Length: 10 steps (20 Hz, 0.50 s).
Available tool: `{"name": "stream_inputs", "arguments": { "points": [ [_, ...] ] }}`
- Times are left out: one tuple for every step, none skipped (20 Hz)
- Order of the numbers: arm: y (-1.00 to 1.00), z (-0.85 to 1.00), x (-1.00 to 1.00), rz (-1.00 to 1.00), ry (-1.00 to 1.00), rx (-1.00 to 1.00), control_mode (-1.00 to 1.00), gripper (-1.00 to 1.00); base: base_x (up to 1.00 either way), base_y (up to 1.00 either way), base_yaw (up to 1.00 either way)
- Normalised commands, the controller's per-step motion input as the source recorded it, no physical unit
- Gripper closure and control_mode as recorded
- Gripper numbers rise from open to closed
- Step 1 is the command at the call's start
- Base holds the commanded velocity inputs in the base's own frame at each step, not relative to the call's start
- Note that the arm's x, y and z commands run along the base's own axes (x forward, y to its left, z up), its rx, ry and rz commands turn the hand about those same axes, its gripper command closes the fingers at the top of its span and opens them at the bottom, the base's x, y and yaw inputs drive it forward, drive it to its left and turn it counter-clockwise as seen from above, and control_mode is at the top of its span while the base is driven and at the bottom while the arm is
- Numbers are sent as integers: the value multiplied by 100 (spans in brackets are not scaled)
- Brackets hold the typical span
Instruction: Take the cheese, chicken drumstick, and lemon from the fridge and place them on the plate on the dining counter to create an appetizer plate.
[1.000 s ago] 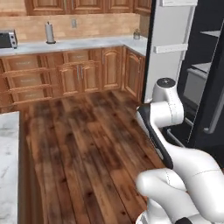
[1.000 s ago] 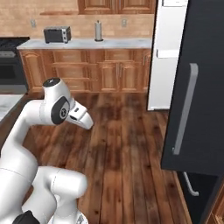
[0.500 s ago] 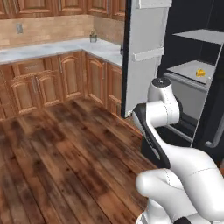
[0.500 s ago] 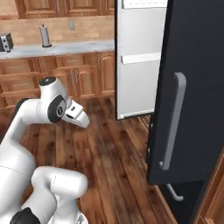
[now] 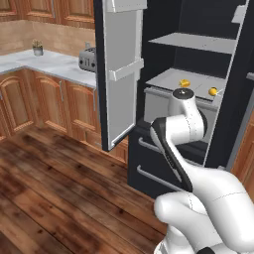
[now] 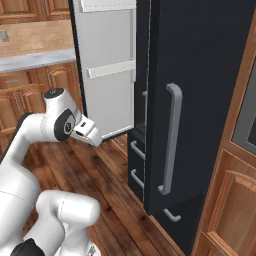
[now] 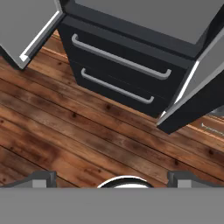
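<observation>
So you've barely begun: the fridge (image 5: pixel 163 74) stands open at upper right, two yellow foods shelved inside, while your gripper (image 7: pixel 111 177) gapes wide and empty.

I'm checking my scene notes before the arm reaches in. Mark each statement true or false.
1. The fridge stands with a door swung open. True.
2. Two small yellow items lie on a shelf inside the fridge. True; which is the cheese and which the lemon is too small to tell.
3. The gripper is shut on one of the foods. False: its fingertips stand wide apart with nothing between them, above the wooden floor.
4. The lower drawers are pulled out. False: both sit closed, their bar handles flush in line.
5. A toaster sits on the wall counter left of the fridge. True.
</observation>
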Motion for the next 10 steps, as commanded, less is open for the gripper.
{"name": "stream_inputs", "arguments": {
  "points": [
    [0,0,0,0,0,0,100,-100,76,0,-50],
    [0,0,0,0,0,0,100,-100,75,0,-50],
    [0,0,0,0,0,0,100,-100,74,5,-51],
    [0,0,0,0,0,0,100,-100,74,16,-51],
    [0,0,0,0,0,0,100,-100,74,19,-51],
    [0,0,0,0,0,0,100,-100,74,21,-52],
    [0,0,0,0,0,0,100,-100,74,25,-53],
    [0,0,0,0,0,0,100,-100,71,31,-54],
    [0,0,0,0,0,0,100,-100,69,39,-56],
    [0,0,0,0,0,0,100,-100,66,49,-56]
  ]
}}
